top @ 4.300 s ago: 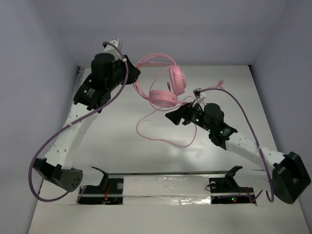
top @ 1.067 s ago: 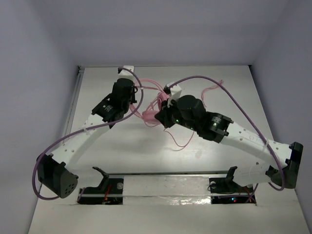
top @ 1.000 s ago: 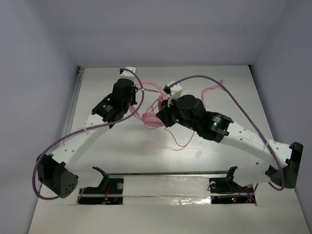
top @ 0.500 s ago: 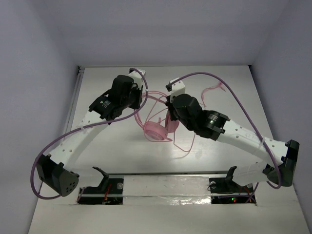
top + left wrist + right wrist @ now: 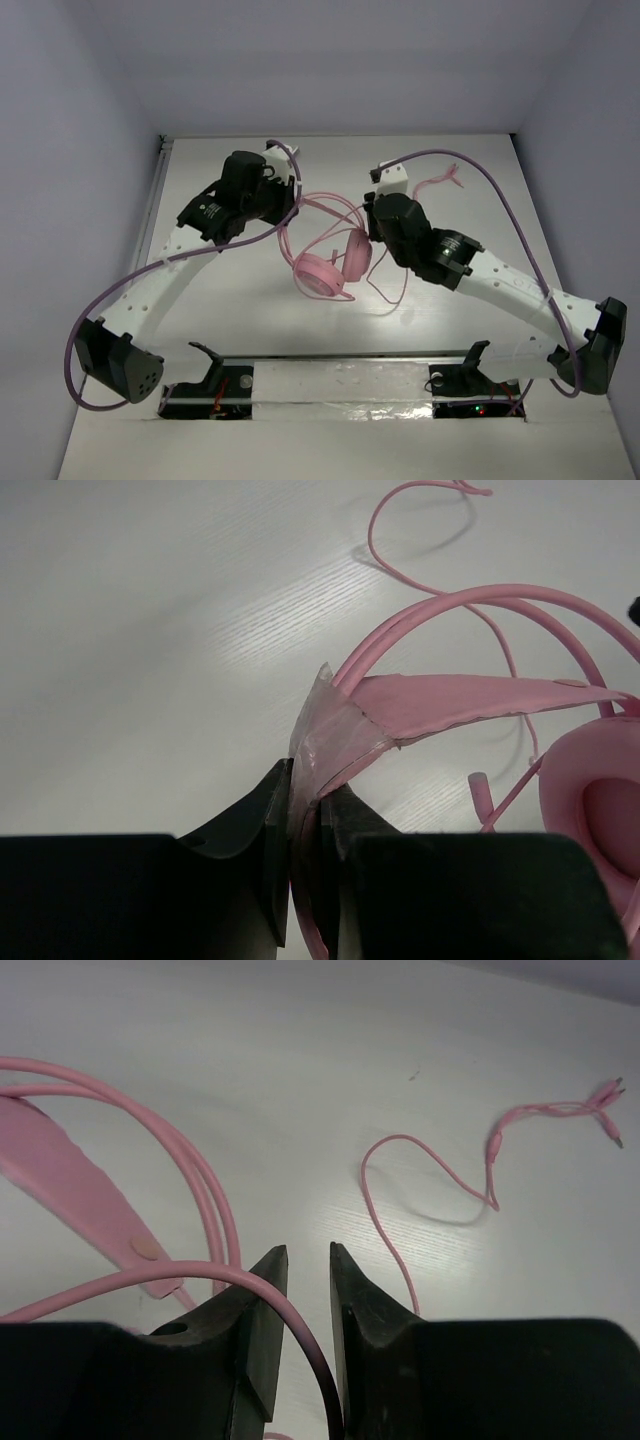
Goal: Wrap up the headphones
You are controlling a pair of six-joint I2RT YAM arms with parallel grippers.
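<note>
– What is the left pincer (image 5: 305,780) doing?

– It is closed tight on the headphones (image 5: 322,272). It grips the flat pink strap (image 5: 470,695) of the headband at the strap's end, where a bit of clear film sits over it.

– And outward from there?

– The strap runs away from the jaws to the right, with the thin pink hoops (image 5: 480,605) arching above it. A round padded cup (image 5: 595,820) shows at the right edge of that wrist view.

– The right pincer (image 5: 309,1255)?

– Its jaws stand narrowly apart with nothing between the tips. A run of the thin pink cord (image 5: 200,1272) lies across the front of one finger and curves down past the gap. It does not look pinched.

– What lies past it?

– To the left are the hoops and the strap. Ahead, more cord snakes over the table (image 5: 250,310) and ends in small plugs (image 5: 605,1095).

– Where are the headphones overall?

– They are mid-table between the two arms. The headband reaches up to the left pincer and the two cups lie nearer the arm bases, just beside the right pincer. I cannot tell whether the cups touch the table.
</note>
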